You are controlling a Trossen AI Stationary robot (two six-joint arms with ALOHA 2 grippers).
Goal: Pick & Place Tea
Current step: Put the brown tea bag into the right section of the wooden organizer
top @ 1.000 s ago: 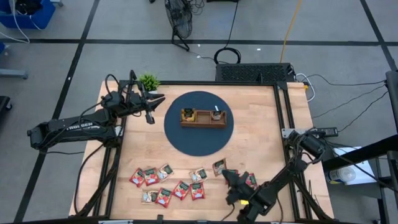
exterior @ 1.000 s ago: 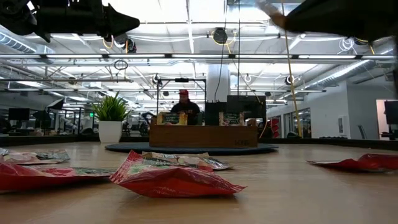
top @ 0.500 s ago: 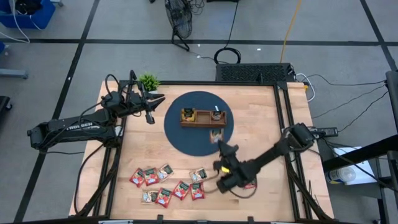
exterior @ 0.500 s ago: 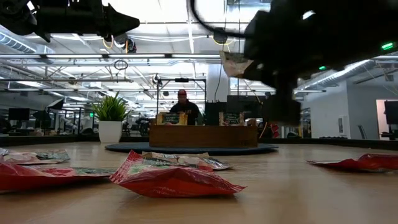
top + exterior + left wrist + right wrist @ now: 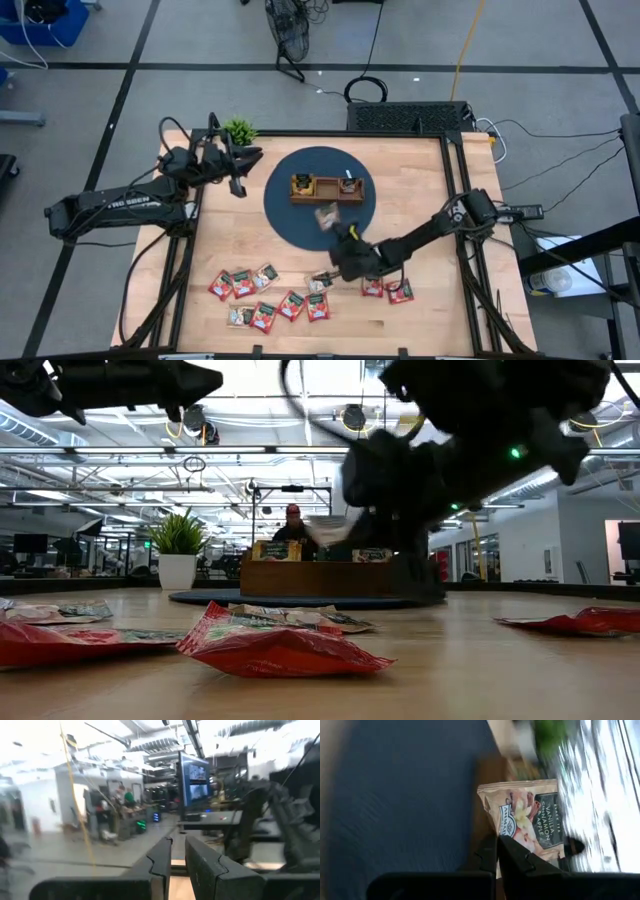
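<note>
Right pincer (image 5: 499, 851) clamped on a beige tea sachet (image 5: 530, 816), aloft over the dark round mat (image 5: 290, 222), near the wooden tray (image 5: 327, 189). Other sachets (image 5: 265, 298) lie along desk's front. Left pincer (image 5: 176, 855) slightly open, empty, parked near the plant (image 5: 238, 130).

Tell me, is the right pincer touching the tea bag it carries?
Touching. The right wrist view shows the right pincer shut on the tea bag's lower edge.

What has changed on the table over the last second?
The right gripper, shut on a tea sachet, has carried it from the table's front edge up over the dark round mat, toward the wooden tray. The left gripper stayed by the potted plant; the loose sachets kept their places.
</note>
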